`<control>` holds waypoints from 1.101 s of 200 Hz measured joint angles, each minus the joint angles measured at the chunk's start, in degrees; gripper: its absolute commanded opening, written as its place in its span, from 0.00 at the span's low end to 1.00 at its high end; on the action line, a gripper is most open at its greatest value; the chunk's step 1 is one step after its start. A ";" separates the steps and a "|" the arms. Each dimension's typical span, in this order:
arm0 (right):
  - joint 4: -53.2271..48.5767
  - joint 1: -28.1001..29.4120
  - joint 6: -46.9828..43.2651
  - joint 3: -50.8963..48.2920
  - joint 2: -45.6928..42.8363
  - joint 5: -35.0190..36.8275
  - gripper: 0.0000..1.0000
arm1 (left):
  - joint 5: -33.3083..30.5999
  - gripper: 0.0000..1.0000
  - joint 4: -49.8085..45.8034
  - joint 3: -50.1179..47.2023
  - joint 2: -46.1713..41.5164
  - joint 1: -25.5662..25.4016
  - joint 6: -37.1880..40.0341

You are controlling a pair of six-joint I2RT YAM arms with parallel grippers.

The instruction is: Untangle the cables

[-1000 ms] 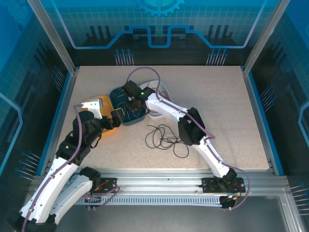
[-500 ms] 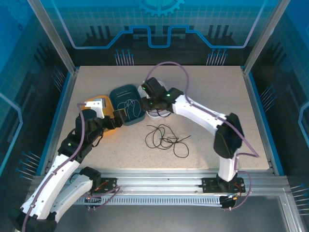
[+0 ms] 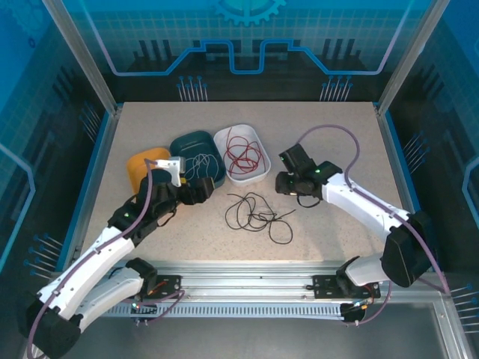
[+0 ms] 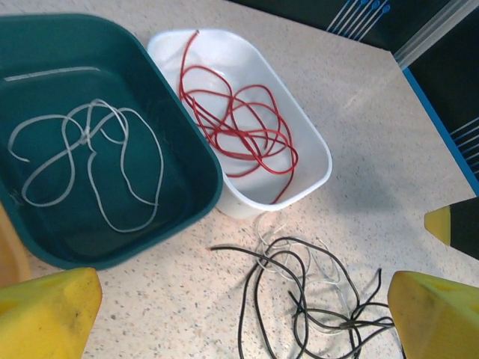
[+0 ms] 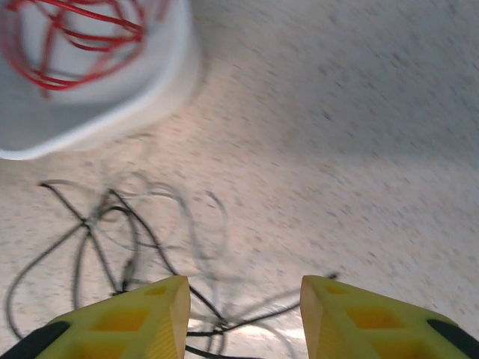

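1. From above, the right pincer [image 3: 283, 182] is seen drawn back from the tubs to the right of the black cable [image 3: 258, 213], which lies loose on the table [image 3: 352, 149]. The red cable [image 3: 241, 155] is now uncovered in the white tub [image 3: 247, 129], and the white cable [image 3: 196, 164] in the teal tub [image 3: 183, 146]. Two strands are judged sorted, with one left. The left pincer [image 3: 199, 191] is brought nearer the black cable.
2. At the left wrist, the left pincer [image 4: 239, 321] is held wide apart and empty. A pale thin strand [image 4: 323, 263] among the black loops cannot be identified, and the heap is cut off below.
3. At the right wrist, the fingers [image 5: 127, 314] are parted and nothing is clamped. The picture is blurred, so whether a strand is touched cannot be told.
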 measured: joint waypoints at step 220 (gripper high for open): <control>-1.49 5.44 -6.54 11.26 26.58 -9.57 0.35 | 0.76 0.99 3.41 -0.98 1.27 -0.33 -3.10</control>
